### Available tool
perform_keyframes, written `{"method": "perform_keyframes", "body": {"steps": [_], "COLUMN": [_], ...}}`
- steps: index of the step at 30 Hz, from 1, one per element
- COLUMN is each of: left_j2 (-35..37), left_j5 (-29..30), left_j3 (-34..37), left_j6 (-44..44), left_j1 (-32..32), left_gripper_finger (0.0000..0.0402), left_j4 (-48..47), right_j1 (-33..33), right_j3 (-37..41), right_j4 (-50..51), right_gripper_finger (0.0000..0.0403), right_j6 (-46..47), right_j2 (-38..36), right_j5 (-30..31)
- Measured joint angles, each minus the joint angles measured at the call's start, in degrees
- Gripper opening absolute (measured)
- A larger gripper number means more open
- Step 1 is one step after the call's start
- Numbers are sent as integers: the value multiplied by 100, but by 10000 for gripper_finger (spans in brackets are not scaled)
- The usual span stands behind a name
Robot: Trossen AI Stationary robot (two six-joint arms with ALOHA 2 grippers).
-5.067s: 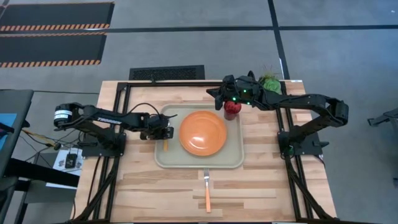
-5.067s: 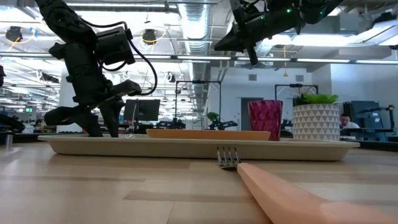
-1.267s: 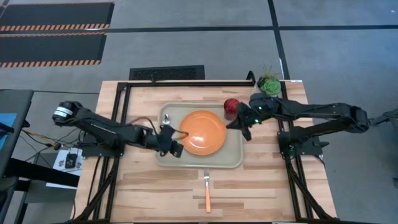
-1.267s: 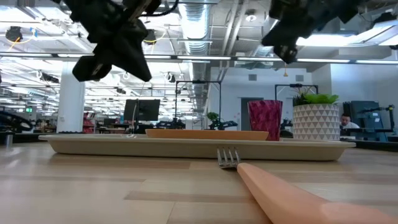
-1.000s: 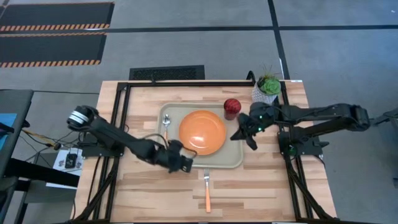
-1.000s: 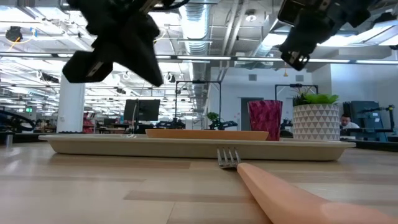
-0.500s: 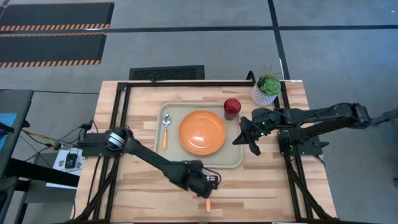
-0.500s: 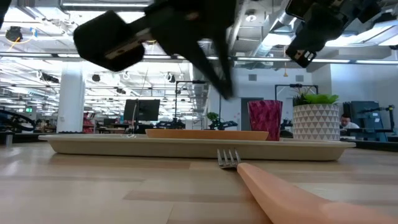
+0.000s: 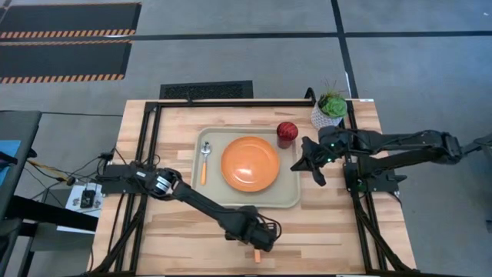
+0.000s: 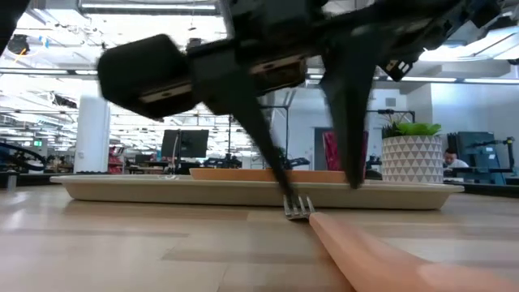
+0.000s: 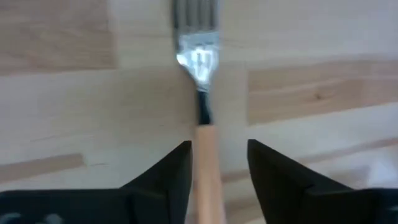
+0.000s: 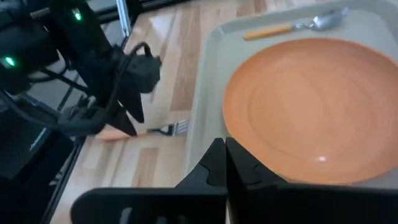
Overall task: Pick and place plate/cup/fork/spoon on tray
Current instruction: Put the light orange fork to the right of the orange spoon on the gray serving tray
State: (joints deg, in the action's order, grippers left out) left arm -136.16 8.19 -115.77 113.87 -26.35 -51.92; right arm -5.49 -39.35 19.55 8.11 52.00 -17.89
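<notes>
Left gripper point(image 11: 217, 168) spread open over the fork point(image 11: 200, 93), one finger on each side of the orange handle.

The left wrist view shows the dark fingers point(image 11: 169, 171) straddling the handle without clearly touching it, the silver tines pointing away over the wooden table point(image 11: 62, 106). From above, that gripper point(image 9: 257, 235) hides nearly all of the fork point(image 9: 256, 255), which lies on the table near its front edge, off the tray point(image 9: 288, 201); only the handle's end shows. The low view puts the tines just before the tray's rim. On the tray lie the plate point(image 9: 250, 163) in the middle, the spoon point(image 9: 204, 160) beside it toward the left arm, and the cup point(image 9: 287, 132) at the far right corner. The right gripper point(image 9: 310, 166) hangs at the tray's right edge, fingers pressed together and empty, as its own wrist view shows. A white potted plant point(image 9: 330, 108) stands beyond the cup.
</notes>
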Motion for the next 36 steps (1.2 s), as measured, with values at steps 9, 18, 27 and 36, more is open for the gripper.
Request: {"method": "perform_keyframes", "body": {"steps": [9, 18, 27, 36], "left_j2": [0, -181, -232, -238], "left_j5": [185, 37, -38, -14], "left_j3": [7, 15, -1, 7], "left_j6": [164, 175, 284, 122], "left_j1": [6, 31, 31, -13], "left_gripper_finger": [163, 164, 123, 29], "left_j4": [-190, -38, -164, -181], "right_j1": [-14, -14, -14, -18], "right_j3": [-7, -7, -7, -7], "right_j4": [13, -11, -33, -57], "right_gripper_finger": [5, 6, 6, 6], "right_j6": [-112, -112, -110, -112], "right_j2": [1, 3, 3, 3], "right_j5": [0, 0, 4, 9]}}
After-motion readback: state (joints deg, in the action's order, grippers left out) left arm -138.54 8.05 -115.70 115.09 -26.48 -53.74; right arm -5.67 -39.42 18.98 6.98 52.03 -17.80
